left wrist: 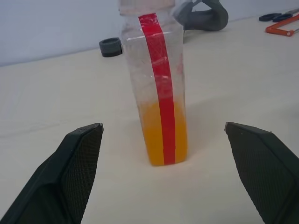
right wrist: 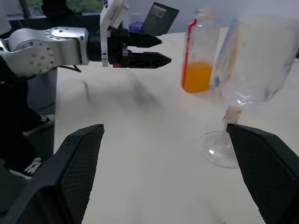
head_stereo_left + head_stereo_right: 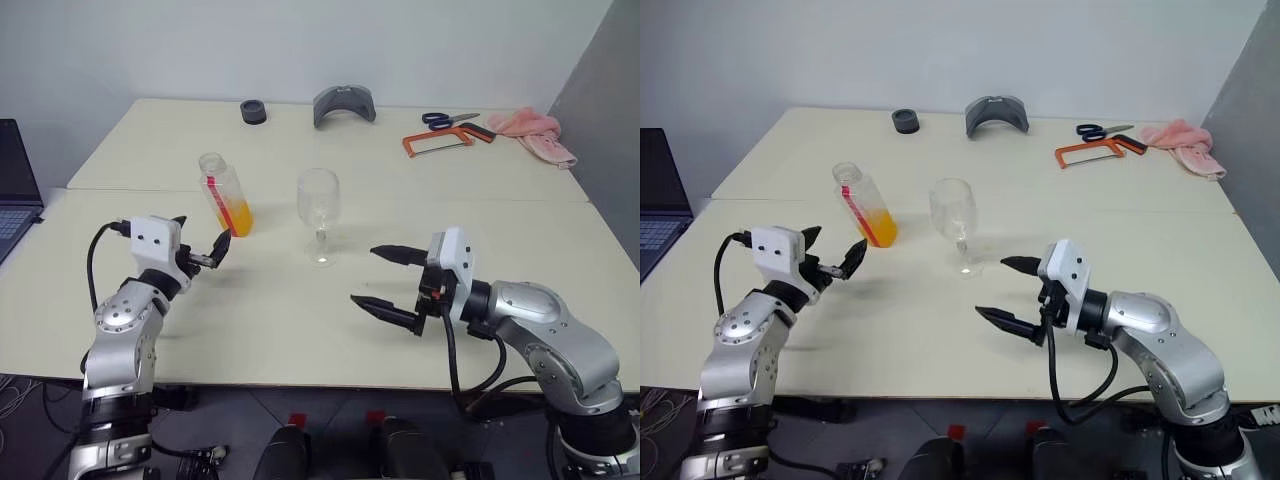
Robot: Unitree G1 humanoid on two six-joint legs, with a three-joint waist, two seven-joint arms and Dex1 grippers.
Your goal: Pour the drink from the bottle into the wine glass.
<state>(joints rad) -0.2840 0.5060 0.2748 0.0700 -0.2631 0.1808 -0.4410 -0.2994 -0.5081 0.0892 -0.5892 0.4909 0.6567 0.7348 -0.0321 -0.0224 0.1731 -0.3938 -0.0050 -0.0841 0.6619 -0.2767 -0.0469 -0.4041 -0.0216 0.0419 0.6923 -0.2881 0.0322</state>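
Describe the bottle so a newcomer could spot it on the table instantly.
On the cream table, look to the robot's left of the empty wine glass, just ahead of the open left gripper. The bottle stands there: small, clear plastic, capless, with a red vertical strip. It alone holds orange drink, filling its lower part.

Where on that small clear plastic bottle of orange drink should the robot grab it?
Probably around the upright small clear plastic bottle's flat-sided middle, coming in level from the robot's side. The open left gripper already faces it, apart from it; the neck stays free for pouring.
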